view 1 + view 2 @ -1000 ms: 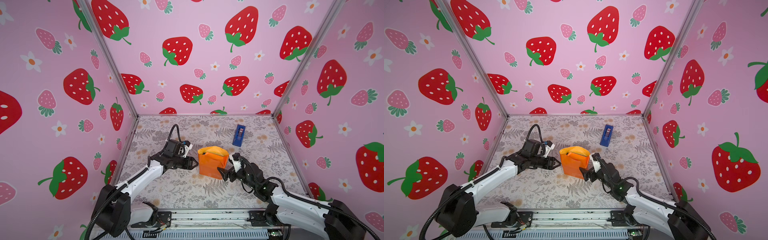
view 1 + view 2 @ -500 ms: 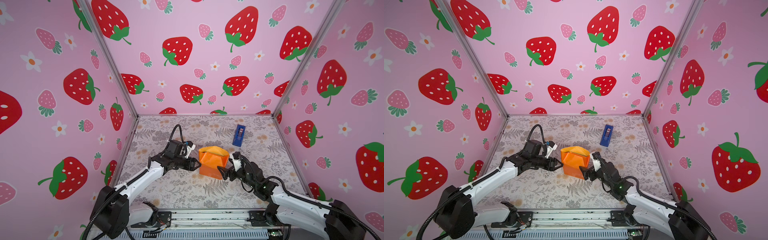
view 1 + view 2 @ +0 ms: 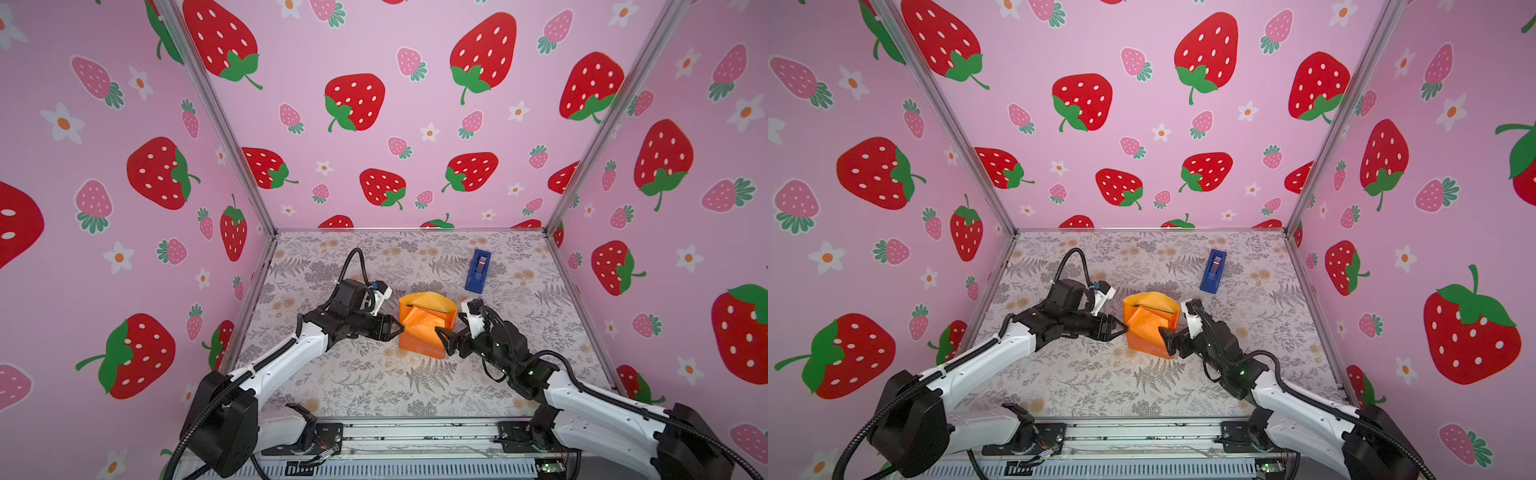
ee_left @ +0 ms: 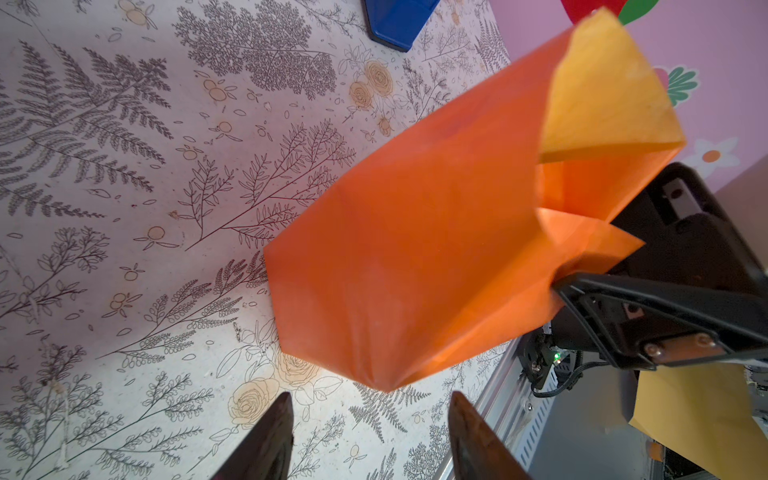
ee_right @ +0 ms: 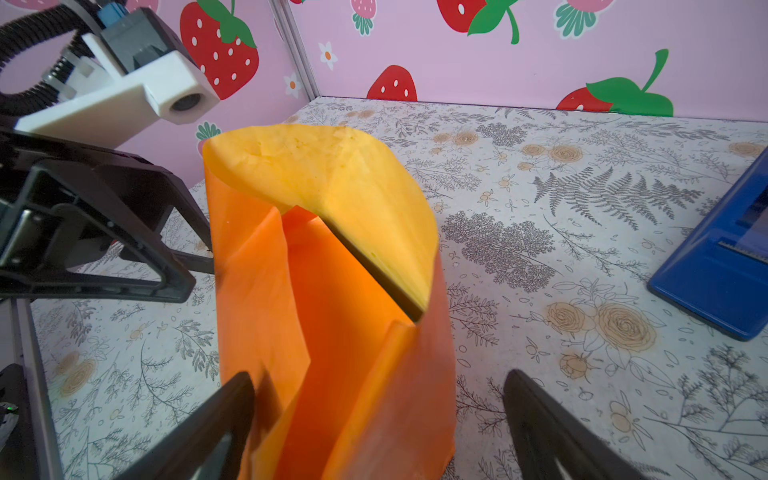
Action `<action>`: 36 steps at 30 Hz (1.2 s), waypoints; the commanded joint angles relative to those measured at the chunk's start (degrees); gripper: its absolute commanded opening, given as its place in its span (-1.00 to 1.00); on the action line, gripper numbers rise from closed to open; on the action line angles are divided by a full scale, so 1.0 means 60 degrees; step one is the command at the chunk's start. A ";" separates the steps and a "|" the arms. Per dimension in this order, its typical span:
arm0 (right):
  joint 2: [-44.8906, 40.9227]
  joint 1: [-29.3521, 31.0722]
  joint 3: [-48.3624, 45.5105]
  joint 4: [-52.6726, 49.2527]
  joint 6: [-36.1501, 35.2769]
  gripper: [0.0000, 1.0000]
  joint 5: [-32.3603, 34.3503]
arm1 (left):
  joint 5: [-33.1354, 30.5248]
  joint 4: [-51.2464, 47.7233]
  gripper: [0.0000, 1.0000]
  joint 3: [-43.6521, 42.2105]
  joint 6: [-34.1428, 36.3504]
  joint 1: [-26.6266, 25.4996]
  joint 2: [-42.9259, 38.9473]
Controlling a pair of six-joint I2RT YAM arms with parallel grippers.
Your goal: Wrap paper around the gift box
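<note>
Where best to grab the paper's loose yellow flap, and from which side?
Pinch the flap at its rounded top edge, coming down from above. It stands free above the wrapped paper, yellow face toward the near side, so a finger probably fits on each face.

The left arm (image 3: 286, 353) and right arm (image 3: 598, 409) are wearing smooth white shells between chunky black joints, with ribbed black cables (image 3: 354, 266) running along them. The left end effector (image 3: 398, 328) and right end effector (image 3: 441, 341) are showing black triangular fingers, each carrying a white camera block (image 5: 124, 91) behind it. A green light (image 3: 532, 372) is glowing on the right arm, and silver screws (image 4: 651, 350) are dotting a metal plate (image 4: 681, 345).
</note>
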 commanded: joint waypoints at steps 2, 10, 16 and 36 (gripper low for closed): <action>0.0191 0.0021 0.0194 -0.0210 0.0181 0.87 0.0207 | 0.0023 0.0225 0.21 0.0374 0.0027 -0.0066 -0.0056; 0.0599 0.0020 0.0484 -0.0591 0.0354 0.78 0.0147 | -0.0593 0.0196 0.23 0.0874 -0.0038 -0.0198 0.0231; 0.0612 0.0022 0.0529 -0.0622 0.0382 0.77 0.0030 | -0.1220 0.0154 0.24 0.1454 -0.0086 -0.0317 0.0866; 0.0201 0.0026 0.1170 -0.1627 0.0709 0.90 0.0282 | -0.3658 0.0196 -0.52 0.2409 -0.0161 -0.1463 0.2225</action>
